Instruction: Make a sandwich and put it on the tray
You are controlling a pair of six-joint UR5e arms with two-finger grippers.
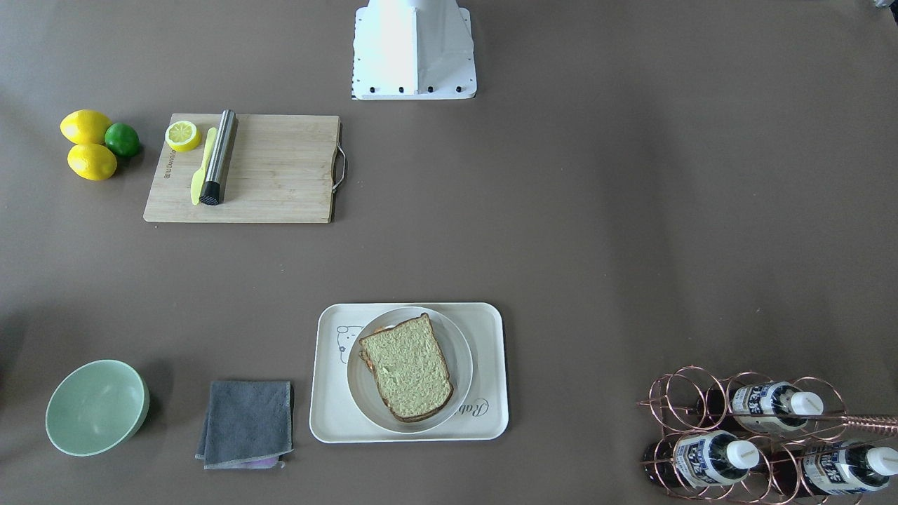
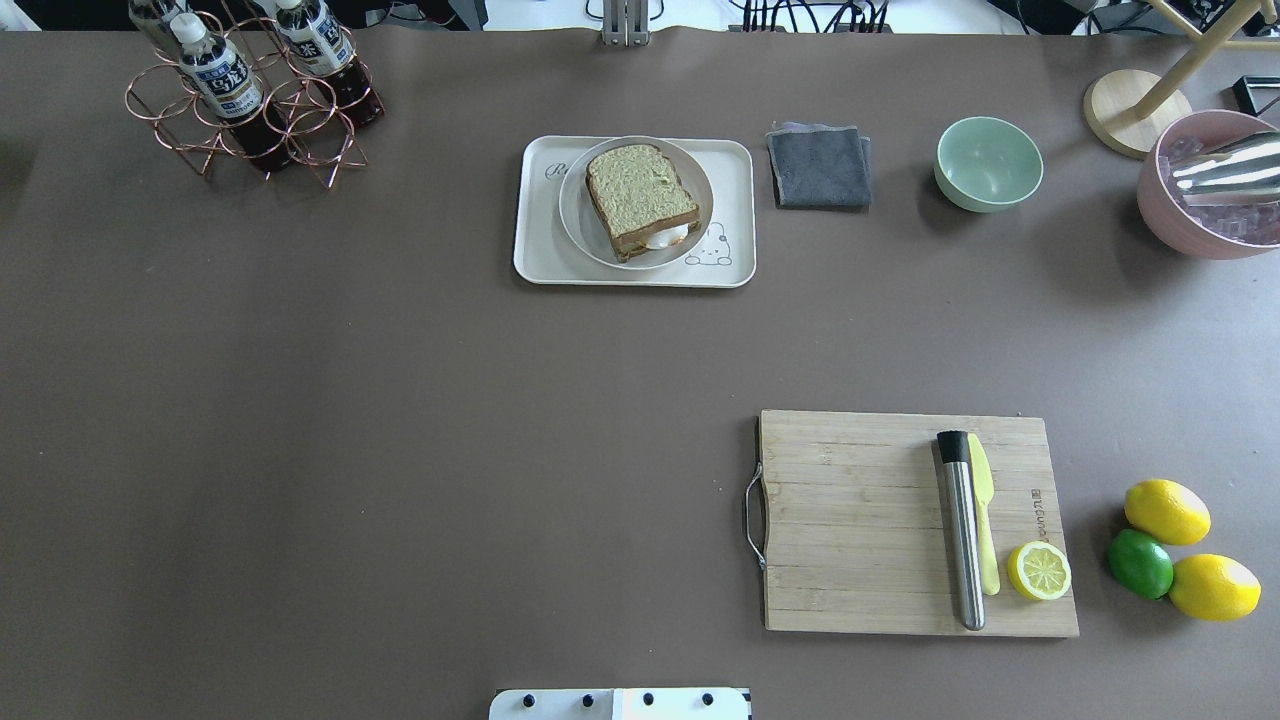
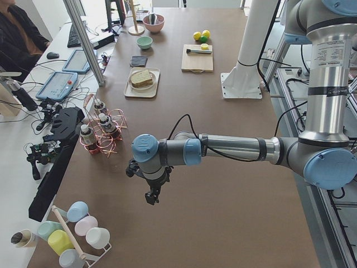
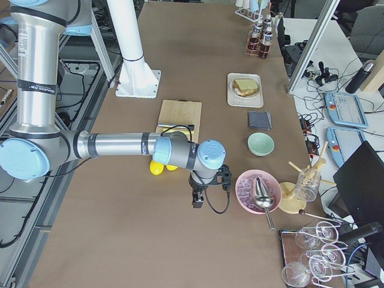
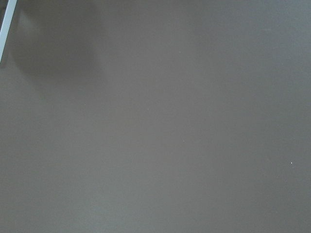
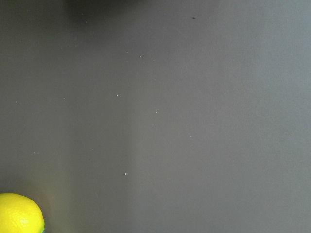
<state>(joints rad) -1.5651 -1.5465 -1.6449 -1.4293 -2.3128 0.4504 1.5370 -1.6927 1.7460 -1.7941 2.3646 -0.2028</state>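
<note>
The sandwich [image 1: 407,368], greenish-tan bread with a dark crust, lies on a round white plate [image 1: 459,351] that stands on the cream tray [image 1: 491,330] with the bear drawing. In the overhead view the sandwich [image 2: 640,185] shows white egg [image 2: 666,237] at its near edge, on the plate [image 2: 575,215] and tray [image 2: 540,250]. My left gripper [image 3: 152,195] hangs over bare table near my left end, far from the tray. My right gripper [image 4: 197,201] hangs over bare table near my right end. I cannot tell whether either is open or shut.
A wooden cutting board [image 2: 860,520] holds a steel muddler [image 2: 962,530], a yellow knife [image 2: 984,510] and a lemon half [image 2: 1039,571]. Two lemons [image 2: 1166,511] and a lime [image 2: 1140,563] lie beside it. A grey cloth [image 2: 820,166], green bowl [image 2: 988,163], pink bowl [image 2: 1205,185] and bottle rack [image 2: 250,100] line the far edge.
</note>
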